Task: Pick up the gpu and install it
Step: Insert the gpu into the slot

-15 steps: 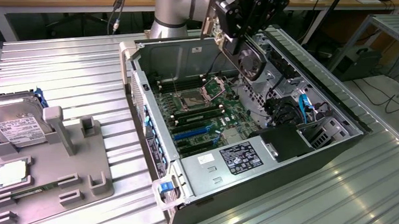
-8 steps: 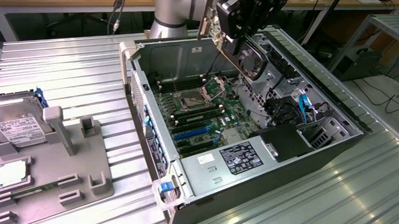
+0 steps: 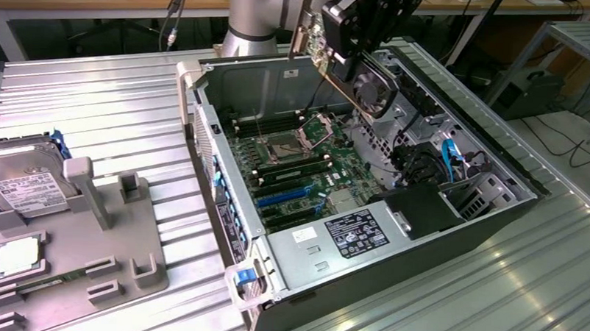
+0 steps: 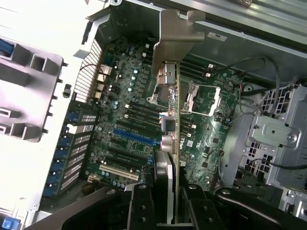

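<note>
Gripper (image 4: 167, 207) clenching gpu (image 4: 171, 129), holding it edge-down over open case (image 3: 251, 83); motherboard (image 3: 305, 173) lying below gripper, apart from gpu.

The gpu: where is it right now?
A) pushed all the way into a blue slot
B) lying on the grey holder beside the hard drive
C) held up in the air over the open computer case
C: the fingers clamp the gpu and it hangs above the open computer case, clear of the motherboard below.
</note>
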You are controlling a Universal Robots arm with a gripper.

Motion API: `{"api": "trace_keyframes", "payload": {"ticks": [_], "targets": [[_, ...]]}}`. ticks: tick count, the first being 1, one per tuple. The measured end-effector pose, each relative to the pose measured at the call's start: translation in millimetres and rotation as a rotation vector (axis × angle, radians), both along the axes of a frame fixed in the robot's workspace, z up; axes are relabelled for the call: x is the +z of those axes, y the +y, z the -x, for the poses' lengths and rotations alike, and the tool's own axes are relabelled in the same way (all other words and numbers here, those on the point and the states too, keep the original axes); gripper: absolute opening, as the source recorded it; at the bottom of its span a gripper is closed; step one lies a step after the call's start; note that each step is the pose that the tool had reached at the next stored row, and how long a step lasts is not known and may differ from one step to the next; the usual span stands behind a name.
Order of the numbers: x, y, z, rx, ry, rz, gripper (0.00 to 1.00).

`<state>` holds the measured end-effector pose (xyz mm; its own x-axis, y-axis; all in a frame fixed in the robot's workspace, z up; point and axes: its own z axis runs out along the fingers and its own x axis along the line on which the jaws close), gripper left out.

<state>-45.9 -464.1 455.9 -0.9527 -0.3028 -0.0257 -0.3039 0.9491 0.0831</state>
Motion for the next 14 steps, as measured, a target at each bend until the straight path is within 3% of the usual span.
{"api": "trace_keyframes", "payload": {"ticks": [14], "targets": [[0.1,-0.3,0.0,0.097,0.0001,0.0001,0.28]]}}
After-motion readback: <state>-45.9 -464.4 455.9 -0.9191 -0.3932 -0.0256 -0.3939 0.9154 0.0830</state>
